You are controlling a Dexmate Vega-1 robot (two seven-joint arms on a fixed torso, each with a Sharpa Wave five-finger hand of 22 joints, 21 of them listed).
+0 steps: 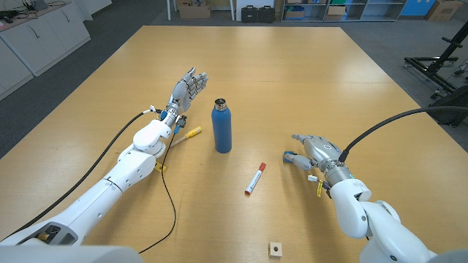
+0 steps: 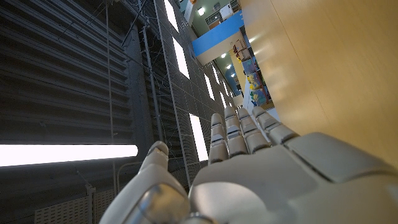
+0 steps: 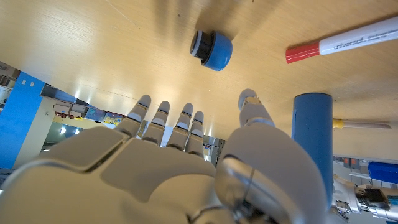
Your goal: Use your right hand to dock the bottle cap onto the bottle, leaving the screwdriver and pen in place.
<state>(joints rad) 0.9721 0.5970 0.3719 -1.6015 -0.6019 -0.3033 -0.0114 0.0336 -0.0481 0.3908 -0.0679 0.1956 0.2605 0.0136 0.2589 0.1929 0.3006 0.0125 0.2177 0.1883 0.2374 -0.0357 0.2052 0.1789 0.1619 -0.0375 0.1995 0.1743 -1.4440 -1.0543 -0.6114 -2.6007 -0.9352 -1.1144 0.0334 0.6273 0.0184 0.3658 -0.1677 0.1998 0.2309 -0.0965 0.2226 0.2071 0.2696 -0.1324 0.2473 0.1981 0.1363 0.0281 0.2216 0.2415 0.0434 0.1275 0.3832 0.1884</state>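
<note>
Cap [image 3: 212, 50] on table beside open right hand [image 1: 316, 150]; bottle [image 1: 221, 126] upright.

Bright, even overhead light with soft glare patches on the table [image 1: 292, 80]; wrist views slightly blurred up close.

The only readable writing is on the pen [image 3: 348, 42] at the upper right of the right wrist view: its white barrel, next to the red cap, bears the dark printed word "universal", followed by smaller lettering too blurred to make out. In the head view the same pen [image 1: 254, 179] lies just below the middle of the frame, and its print is too small to read there. Nothing else carries writing that can be read.
</note>
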